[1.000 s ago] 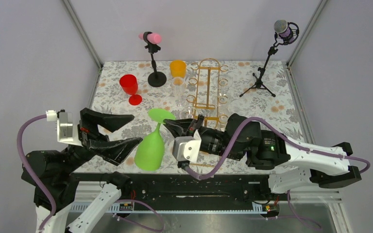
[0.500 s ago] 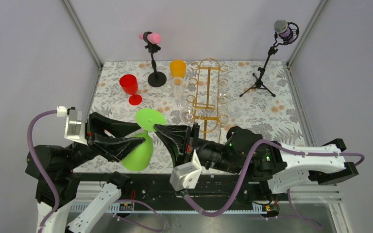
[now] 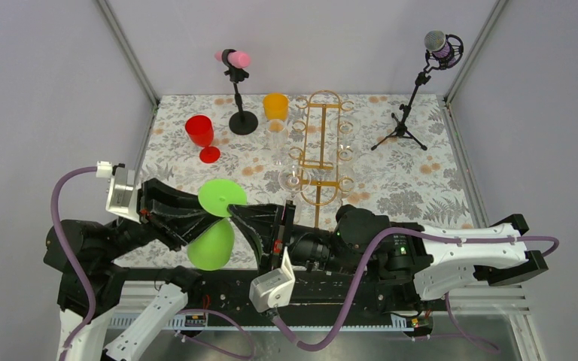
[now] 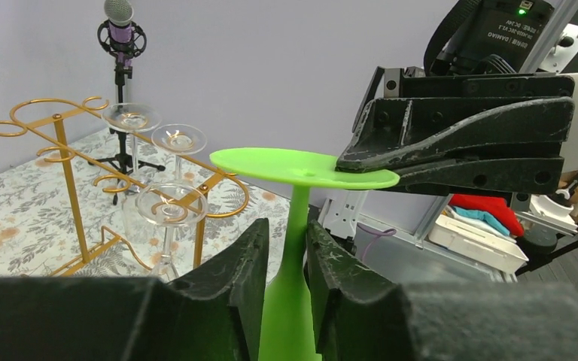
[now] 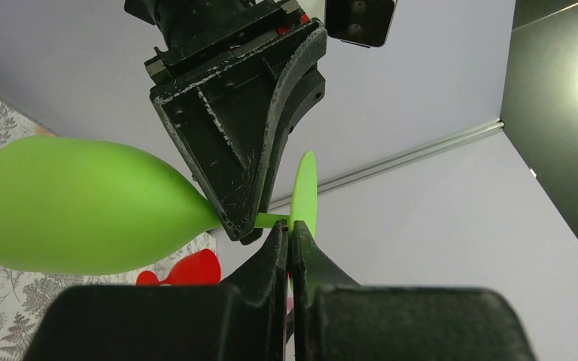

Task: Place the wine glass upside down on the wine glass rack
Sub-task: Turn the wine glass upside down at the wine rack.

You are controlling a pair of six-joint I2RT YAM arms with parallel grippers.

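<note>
Gold wine glass rack (image 3: 304, 139) carries clear glasses (image 4: 171, 204); green wine glass (image 3: 211, 244) nearby.

The top camera looks down from behind the arms (image 3: 90, 252). Each wrist camera peers closely past its own fingers (image 4: 229, 286). All three see the green glass (image 3: 209, 247).

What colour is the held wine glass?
The wine glass is lime green; left wrist view shows it best.

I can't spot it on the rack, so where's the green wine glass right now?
Top view, front-left, above the table's near edge: the green wine glass hangs foot-up, right claw pinching its foot, left claw flanking its stem.
</note>
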